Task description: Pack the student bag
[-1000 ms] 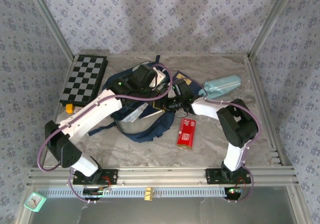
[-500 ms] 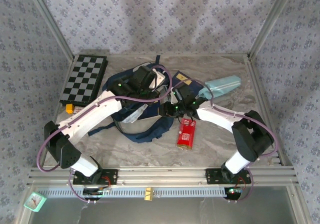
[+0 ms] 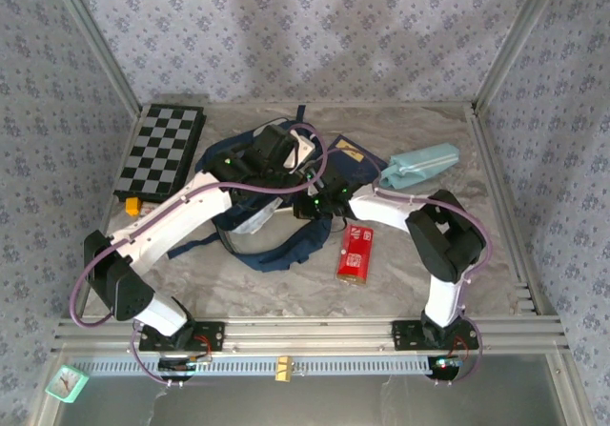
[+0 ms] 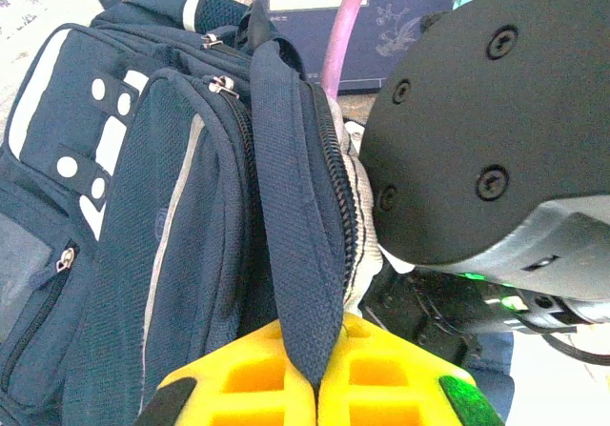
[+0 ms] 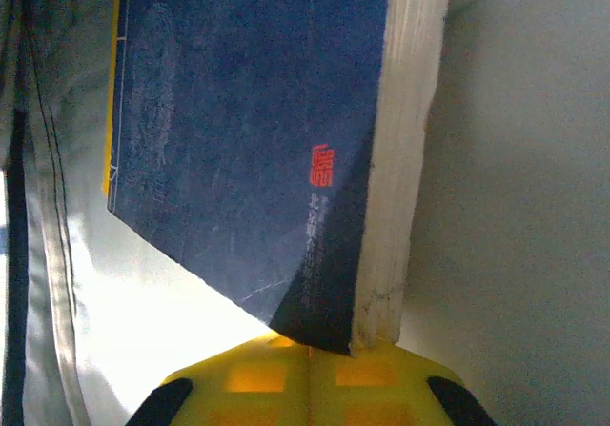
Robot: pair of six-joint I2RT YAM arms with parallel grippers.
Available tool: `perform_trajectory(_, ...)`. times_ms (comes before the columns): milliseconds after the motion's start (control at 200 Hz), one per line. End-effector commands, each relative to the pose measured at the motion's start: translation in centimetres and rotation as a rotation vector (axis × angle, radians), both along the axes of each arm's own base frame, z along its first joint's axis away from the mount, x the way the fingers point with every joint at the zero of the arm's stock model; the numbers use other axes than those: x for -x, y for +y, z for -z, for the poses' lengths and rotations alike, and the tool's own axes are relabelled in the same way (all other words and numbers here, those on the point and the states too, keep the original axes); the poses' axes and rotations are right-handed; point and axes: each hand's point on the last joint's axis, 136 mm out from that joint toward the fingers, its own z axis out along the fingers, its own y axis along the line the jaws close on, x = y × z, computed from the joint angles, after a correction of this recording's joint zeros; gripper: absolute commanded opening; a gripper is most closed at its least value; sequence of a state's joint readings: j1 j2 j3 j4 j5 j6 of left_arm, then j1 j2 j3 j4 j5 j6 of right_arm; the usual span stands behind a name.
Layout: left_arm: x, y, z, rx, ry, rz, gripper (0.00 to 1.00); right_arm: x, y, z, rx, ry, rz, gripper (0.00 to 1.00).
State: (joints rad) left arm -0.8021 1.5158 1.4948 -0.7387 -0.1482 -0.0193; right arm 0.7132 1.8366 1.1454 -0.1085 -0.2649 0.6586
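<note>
Your bag (image 4: 181, 226) is soft navy cloth with nothing stiff in it. It will sag and fold wherever you let go, and a loose panel would likely slip, so the hold to trust is the thick zip-edged rim of the mouth. That is exactly where you have it: your left gripper (image 4: 315, 388) is pinched tight on that rim flap, the cloth standing up out of the closed yellow fingers. The bag lies slumped in the middle of the table (image 3: 286, 293), front pockets to the left in the left wrist view, straps trailing toward you. Right beside that rim comes your right arm, its black housing almost against the zip. Your right gripper (image 5: 307, 364) is closed and empty, its tips against the bottom corner of a blue book (image 5: 248, 111), page edges to the right, pale cloth on both sides that looks like the bag's lining. That book is rigid and probably has some weight, so expect the soft wall to give as it goes in. A second book (image 4: 357, 11) lies flat just beyond the bag, a pencil case (image 3: 419, 163) farther right, and a red packet (image 3: 355, 253) near the straps.
</note>
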Motion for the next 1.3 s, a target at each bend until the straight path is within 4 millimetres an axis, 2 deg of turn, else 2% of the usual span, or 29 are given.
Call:
perform_trajectory(0,0.2,-0.8,-5.5,0.145,-0.115,0.019,0.0,-2.4,1.7,-1.7,-0.072,-0.078,0.031,0.08)
perform_trajectory(95,0.2,-0.5,-5.4,0.13,-0.121,0.016,0.0,-1.7,2.1,-3.1,-0.104,-0.105,0.01,0.1)
perform_trajectory(235,0.4,-0.2,-4.9,0.117,-0.11,0.015,0.0,0.2,0.3,-4.7,-0.091,-0.139,-0.011,0.17)
perform_trajectory(265,0.7,0.2,-4.3,0.097,-0.088,0.014,0.0,0.8,-0.3,-4.9,-0.086,-0.142,-0.014,0.18)
perform_trajectory(410,1.6,1.1,-2.3,0.073,-0.048,-0.002,0.0,2.7,-4.5,-5.9,-0.05,-0.152,0.042,0.22)
perform_trajectory(490,2.3,1.8,-0.6,0.055,-0.009,-0.017,0.0,3.1,-7.1,-6.1,-0.042,-0.152,0.089,0.26)
perform_trajectory(605,3.4,2.6,1.4,0.039,0.052,-0.038,0.0,2.9,-10.6,-5.7,-0.013,-0.102,0.168,0.26)
perform_trajectory(725,4.4,2.5,2.8,0.063,0.115,-0.045,0.01,1.6,-14.3,-5.3,0.039,-0.079,0.277,0.26)
perform_trajectory(800,5.0,1.7,2.5,0.109,0.159,-0.036,0.19,0.1,-16.4,-4.9,0.055,-0.05,0.348,0.27)
perform_trajectory(890,5.7,-0.5,0.6,0.214,0.184,-0.005,0.4,-1.9,-18.3,-4.6,0.06,-0.032,0.401,0.27)
perform_trajectory(945,6.2,-1.7,-0.3,0.263,0.191,0.013,0.49,-3.1,-19.2,-4.5,0.07,-0.033,0.435,0.27)
perform_trajectory(1005,5.6,-2.8,-1.5,0.328,0.184,-0.012,0.51,-4.3,-19.9,-4.4,0.086,-0.051,0.428,0.27)
perform_trajectory(1084,4.8,-3.8,-1.8,0.385,0.21,-0.065,0.51,-5.8,-20.1,-4.2,0.09,-0.042,0.429,0.28)
perform_trajectory(1299,1.4,-6.3,0.4,0.51,0.307,-0.298,0.51,-9.6,-20.6,-2.9,0.098,-0.022,0.41,0.29)
